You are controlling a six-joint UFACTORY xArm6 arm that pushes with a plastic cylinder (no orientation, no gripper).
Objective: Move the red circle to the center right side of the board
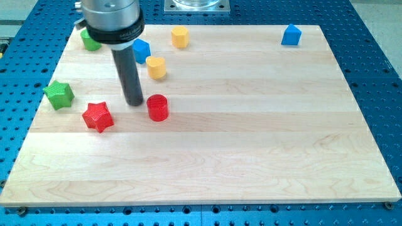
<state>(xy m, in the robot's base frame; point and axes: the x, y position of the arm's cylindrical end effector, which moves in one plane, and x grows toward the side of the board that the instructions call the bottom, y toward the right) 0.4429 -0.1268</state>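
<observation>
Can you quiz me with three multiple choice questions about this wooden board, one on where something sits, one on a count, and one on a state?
1. Where is my tip relative to the red circle block?
A. Just to its left in the view
B. Far to its right in the view
C. Resting on top of it

2. How many yellow blocks are on the wooden board?
A. One
B. Two
C. Four

3. Where does the red circle block stand against its goal?
A. At the board's centre right
B. Off the board
C. On the board's left half

Answers: 1 A, the rod ends close beside the circle's left side. 2 B, a yellow hexagon block and a yellow heart block. 3 C, it sits near the red star block.
</observation>
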